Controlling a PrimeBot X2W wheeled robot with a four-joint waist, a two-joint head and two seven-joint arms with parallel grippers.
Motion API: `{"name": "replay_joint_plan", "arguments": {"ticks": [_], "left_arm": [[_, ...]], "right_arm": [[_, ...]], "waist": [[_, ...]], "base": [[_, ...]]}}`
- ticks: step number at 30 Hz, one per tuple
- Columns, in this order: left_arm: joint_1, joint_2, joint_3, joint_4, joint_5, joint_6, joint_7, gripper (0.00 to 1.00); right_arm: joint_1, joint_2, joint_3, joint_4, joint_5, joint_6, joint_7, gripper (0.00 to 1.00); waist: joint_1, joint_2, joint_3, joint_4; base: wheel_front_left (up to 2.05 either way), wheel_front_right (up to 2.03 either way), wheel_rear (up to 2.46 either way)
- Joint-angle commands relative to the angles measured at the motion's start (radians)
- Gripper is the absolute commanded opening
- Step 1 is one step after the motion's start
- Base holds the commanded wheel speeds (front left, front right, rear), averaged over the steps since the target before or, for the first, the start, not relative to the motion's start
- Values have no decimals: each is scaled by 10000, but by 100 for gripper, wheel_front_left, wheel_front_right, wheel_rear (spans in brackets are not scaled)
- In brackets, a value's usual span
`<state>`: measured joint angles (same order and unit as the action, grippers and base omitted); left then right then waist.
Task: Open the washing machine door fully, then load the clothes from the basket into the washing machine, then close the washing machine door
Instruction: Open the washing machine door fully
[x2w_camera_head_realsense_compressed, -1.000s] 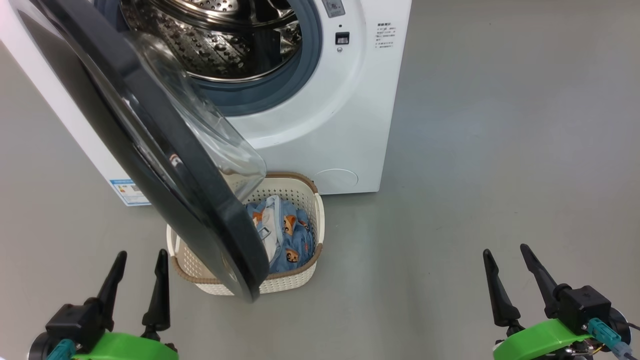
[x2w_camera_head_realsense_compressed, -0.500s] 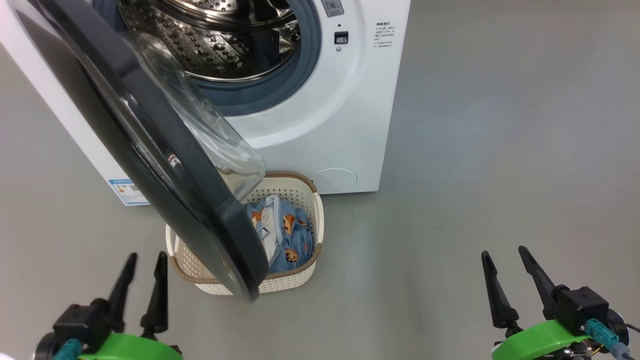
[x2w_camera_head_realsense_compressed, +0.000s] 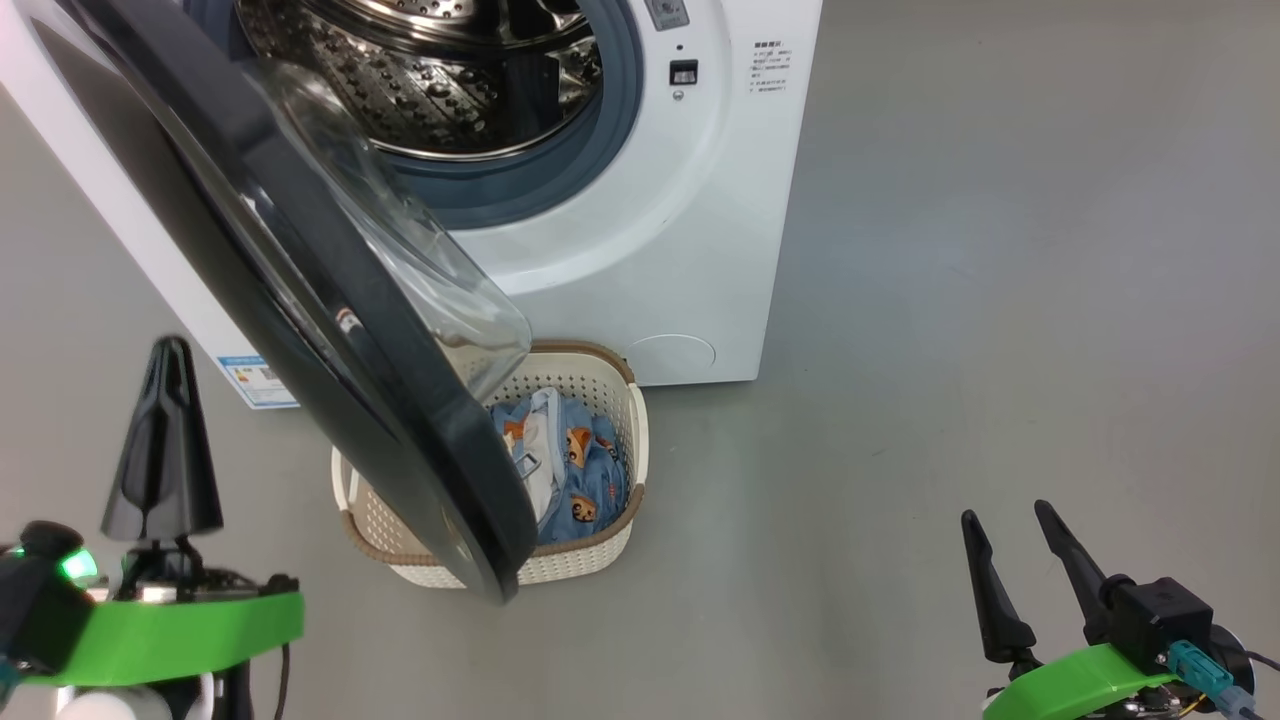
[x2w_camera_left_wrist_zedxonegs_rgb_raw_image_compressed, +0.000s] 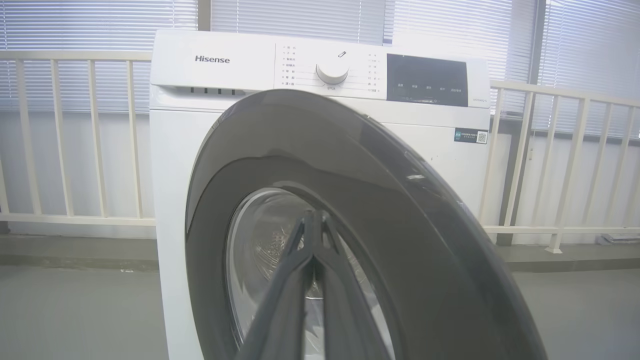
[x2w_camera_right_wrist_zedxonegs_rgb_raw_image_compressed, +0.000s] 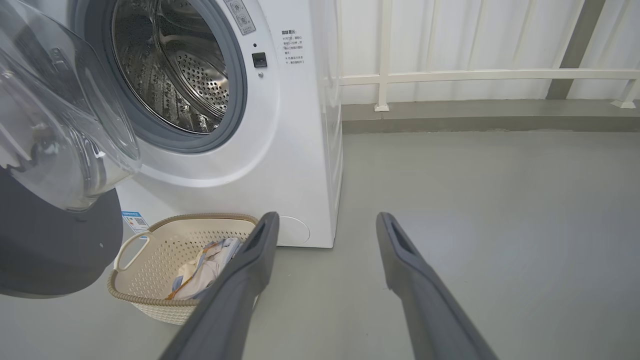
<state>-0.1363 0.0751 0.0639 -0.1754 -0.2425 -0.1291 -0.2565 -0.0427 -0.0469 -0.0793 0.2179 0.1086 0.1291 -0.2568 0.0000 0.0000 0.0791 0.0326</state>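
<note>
The white washing machine (x2w_camera_head_realsense_compressed: 640, 230) stands with its steel drum (x2w_camera_right_wrist_zedxonegs_rgb_raw_image_compressed: 175, 65) exposed. Its black washing machine door (x2w_camera_head_realsense_compressed: 330, 330) hangs partly open, swung out over the basket (x2w_camera_head_realsense_compressed: 612, 378). Blue printed clothes (x2w_camera_head_realsense_compressed: 575, 470) lie in the cream basket (x2w_camera_right_wrist_zedxonegs_rgb_raw_image_compressed: 160, 250) on the floor in front of the machine, partly hidden by the door. My left gripper (x2w_camera_head_realsense_compressed: 168, 350) is raised at the lower left, shut on nothing, left of the door. In the left wrist view its shut gripper (x2w_camera_left_wrist_zedxonegs_rgb_raw_image_compressed: 312, 220) points at the door's outer face (x2w_camera_left_wrist_zedxonegs_rgb_raw_image_compressed: 400, 210). My right gripper (x2w_camera_head_realsense_compressed: 1005, 515) stays low and open, far right of the basket.
Grey floor (x2w_camera_head_realsense_compressed: 1000, 300) stretches wide to the right of the machine. A white railing (x2w_camera_right_wrist_zedxonegs_rgb_raw_image_compressed: 480, 75) on a low curb runs behind the machine, with window blinds (x2w_camera_left_wrist_zedxonegs_rgb_raw_image_compressed: 100, 20) beyond it. The door's glass bowl (x2w_camera_right_wrist_zedxonegs_rgb_raw_image_compressed: 55, 130) bulges over the basket's left part.
My left gripper has shut its fingers and risen, turning towards the door's outer side. The right gripper has sunk slightly. Door, basket and clothes are unmoved.
</note>
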Motion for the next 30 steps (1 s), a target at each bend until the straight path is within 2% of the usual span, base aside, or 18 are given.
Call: {"name": "replay_joint_plan", "arguments": {"ticks": [1, 6, 10, 14, 20, 25, 30], "left_arm": [[-456, 182, 216, -518, 101, -16, -53, 0], [-851, 279, -503, -1927, 63, -16, -53, 0], [-1067, 419, -1590, -2794, 31, -16, -53, 0], [-1190, 539, -2833, -3104, 120, -16, -53, 0], [-1003, 549, -4936, -2587, 277, -16, -53, 0], [-845, 507, -5609, -2099, 222, -16, -53, 0], [-614, 568, -5859, -1317, 144, -16, -53, 0]], "right_arm": [[-177, -34, 254, -198, 92, 16, -49, 100], [-177, -34, 302, -202, 125, 16, -49, 100], [-180, -34, 335, -154, 168, 16, -49, 100], [-202, -34, 371, -87, 175, 16, -49, 100], [-234, -33, 451, 41, 148, 16, -49, 100], [-228, -33, 511, 117, 154, 16, -49, 100], [-208, -33, 519, 184, 154, 16, -49, 100]], "waist": [[0, 0, -11, -6], [0, 0, -23, -42], [0, 0, -27, -78], [0, 0, -42, -132], [0, 0, -86, -227], [0, 0, -103, -276], [0, 0, -62, -320]], "base": [[0, 0, 0], [0, 0, 0], [0, 0, 0], [0, 0, 0], [0, 0, 0], [0, 0, 0], [0, 0, 0]]}}
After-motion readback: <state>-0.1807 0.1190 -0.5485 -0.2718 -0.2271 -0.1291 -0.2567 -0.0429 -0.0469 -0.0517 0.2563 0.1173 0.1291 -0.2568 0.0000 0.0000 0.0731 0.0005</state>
